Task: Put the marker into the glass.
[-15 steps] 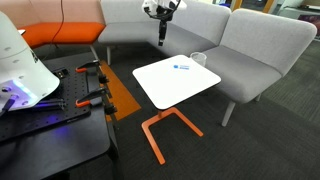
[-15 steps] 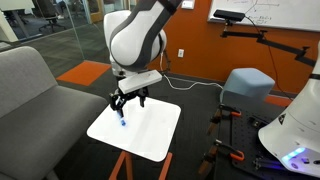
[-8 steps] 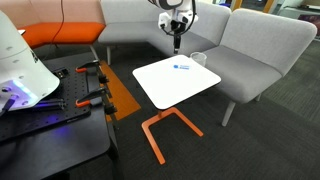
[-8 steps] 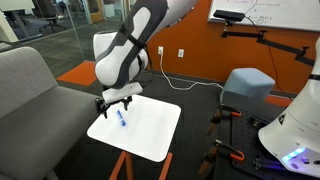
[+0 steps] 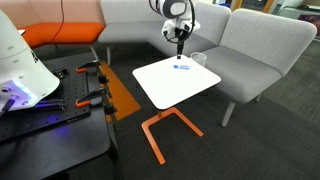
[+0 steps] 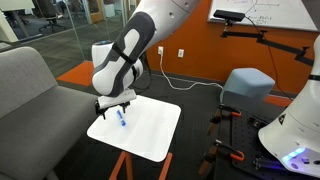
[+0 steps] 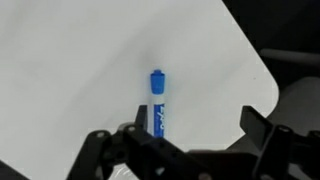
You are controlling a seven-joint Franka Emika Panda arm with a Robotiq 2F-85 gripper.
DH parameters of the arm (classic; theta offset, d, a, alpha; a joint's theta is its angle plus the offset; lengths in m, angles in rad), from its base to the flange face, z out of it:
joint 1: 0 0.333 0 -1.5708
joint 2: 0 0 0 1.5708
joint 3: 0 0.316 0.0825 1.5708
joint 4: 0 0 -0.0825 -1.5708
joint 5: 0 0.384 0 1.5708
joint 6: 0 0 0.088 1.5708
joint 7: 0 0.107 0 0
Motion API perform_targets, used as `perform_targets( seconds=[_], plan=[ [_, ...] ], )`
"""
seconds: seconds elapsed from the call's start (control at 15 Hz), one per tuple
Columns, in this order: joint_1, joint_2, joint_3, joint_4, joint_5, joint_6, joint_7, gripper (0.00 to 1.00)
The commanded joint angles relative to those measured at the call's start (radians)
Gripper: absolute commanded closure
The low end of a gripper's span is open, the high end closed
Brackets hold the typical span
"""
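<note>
Pincer [image 7: 186, 150] is hovering spread wide, gripping nothing, just over the blue marker [image 7: 159, 105]. Marker is lying flat on the white tabletop [image 7: 70, 60]. In an exterior view the clear glass [image 5: 198, 58] is standing near the marker, at the tabletop's edge.

Blue marker [image 7: 158, 103], white lettering; white tabletop [image 7: 70, 70]; black claw [image 7: 185, 140].
</note>
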Motion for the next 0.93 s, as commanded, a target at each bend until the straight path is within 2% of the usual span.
perform_targets(
  seconds=[0.0,0.53,0.6,0.67,0.87],
  plan=[
    [0.008,0.012,-0.012,0.014,0.020,-0.017,-0.007,0.00],
    [-0.050,0.078,0.021,0.028,0.056,0.015,-0.051,0.01],
    [-0.054,0.089,0.022,0.035,0.061,0.020,-0.051,0.06],
    [-0.059,0.097,0.026,0.041,0.070,0.025,-0.054,0.19],
    [-0.053,0.114,0.021,0.063,0.076,0.027,-0.059,0.44]
  ],
)
